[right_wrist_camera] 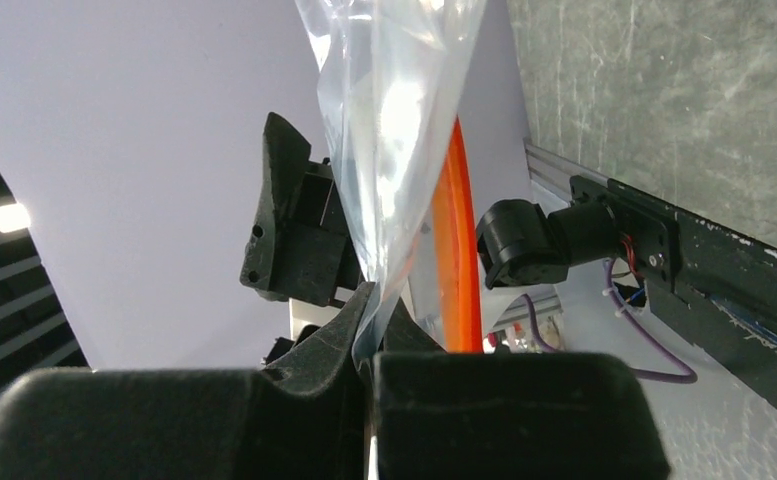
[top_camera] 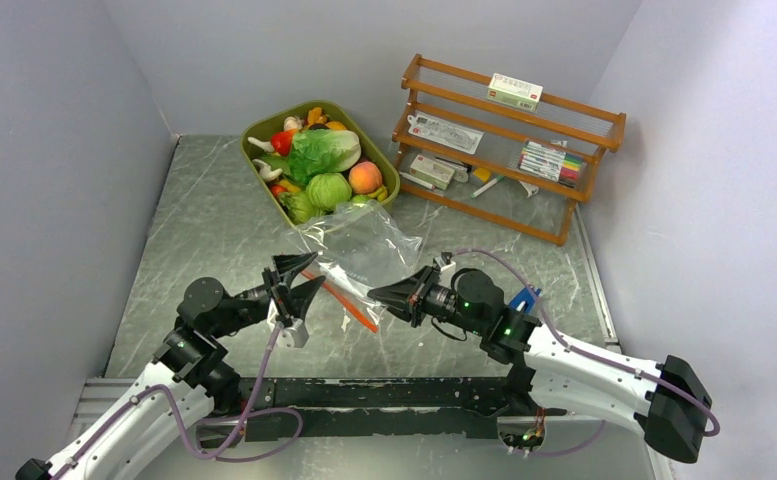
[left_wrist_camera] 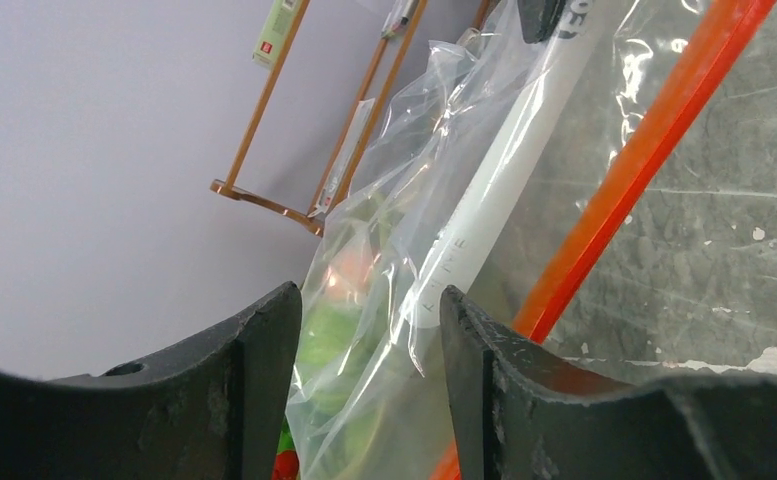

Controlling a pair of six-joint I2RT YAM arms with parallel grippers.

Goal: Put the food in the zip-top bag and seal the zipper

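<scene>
Your right end effector [top_camera: 379, 294] is clamped on the zip-top bag [top_camera: 364, 245] at its 5 o'clock edge, mid-desk [top_camera: 184, 230], likely to keep the mouth raised. Your left end effector [top_camera: 306, 277] stands open beside the zipper [top_camera: 349, 305], gripping nothing. The food [top_camera: 329, 170] sits in the tub [top_camera: 256, 132] at 12 o'clock.

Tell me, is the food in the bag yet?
Not yet. Done: nothing; the food all sits in the green tub, and the bag looks empty. In hand: the right gripper pinches the bag, and the left gripper is open by the zipper. Left: fill the bag, then seal it.
</scene>
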